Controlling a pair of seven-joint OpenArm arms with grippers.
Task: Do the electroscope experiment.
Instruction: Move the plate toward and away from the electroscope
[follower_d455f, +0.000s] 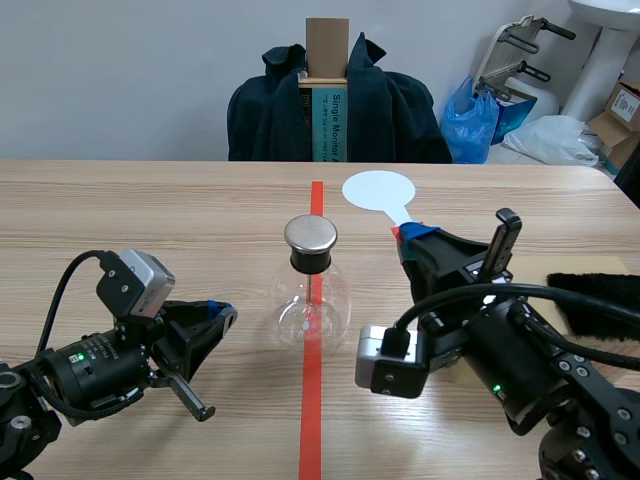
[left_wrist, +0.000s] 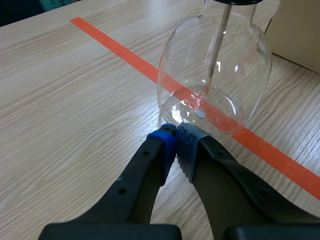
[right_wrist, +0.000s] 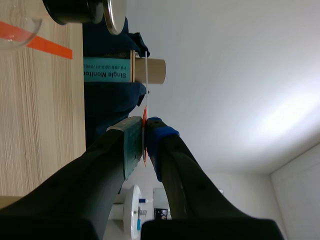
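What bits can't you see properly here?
- Scene view: what hangs inside the flask is too small to make out.
- Left wrist view: the flask's cap is cut off by the edge.
- Right wrist view: the white paddle is edge-on, just a thin line.

Black lettering down the side of a teal box (follower_d455f: 333, 125) reads "Single Monitor"; nothing else is legible.

The round clear glass flask (follower_d455f: 312, 300) is smooth and glossy, catching highlights; its flat disc cap (follower_d455f: 311, 233) looks like brushed metal above a matt black stopper (follower_d455f: 310, 261). The pale wooden table (follower_d455f: 150, 220) shows fine grain (a dull, low sheen). The white round paddle (follower_d455f: 379, 190) looks smooth and matt. The black cloth (follower_d455f: 598, 300) looks fuzzy. The left gripper (left_wrist: 176, 134) has matt black plastic fingers (left_wrist: 142, 170).
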